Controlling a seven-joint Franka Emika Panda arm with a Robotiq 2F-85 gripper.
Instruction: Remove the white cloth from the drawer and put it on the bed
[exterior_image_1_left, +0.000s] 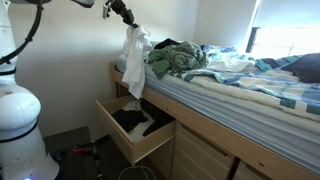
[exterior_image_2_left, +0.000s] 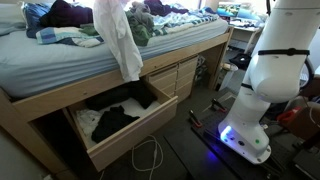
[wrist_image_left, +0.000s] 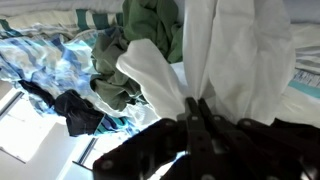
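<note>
In an exterior view, the white cloth (exterior_image_1_left: 133, 60) is seen hanging from the gripper (exterior_image_1_left: 127, 20) at the upper middle of the frame, above the open drawer (exterior_image_1_left: 150, 143) and against the edge of the bed (exterior_image_1_left: 240, 112), where a green garment (exterior_image_1_left: 175, 58) is heaped. In an exterior view, the white cloth (exterior_image_2_left: 120, 35) is draped at upper centre above the drawer (exterior_image_2_left: 135, 128), in which dark clothes (exterior_image_2_left: 118, 120) are left. In the wrist view, the gripper (wrist_image_left: 197, 108) is shown clamped on a bunched fold of the white cloth (wrist_image_left: 235, 60) at lower centre.
</note>
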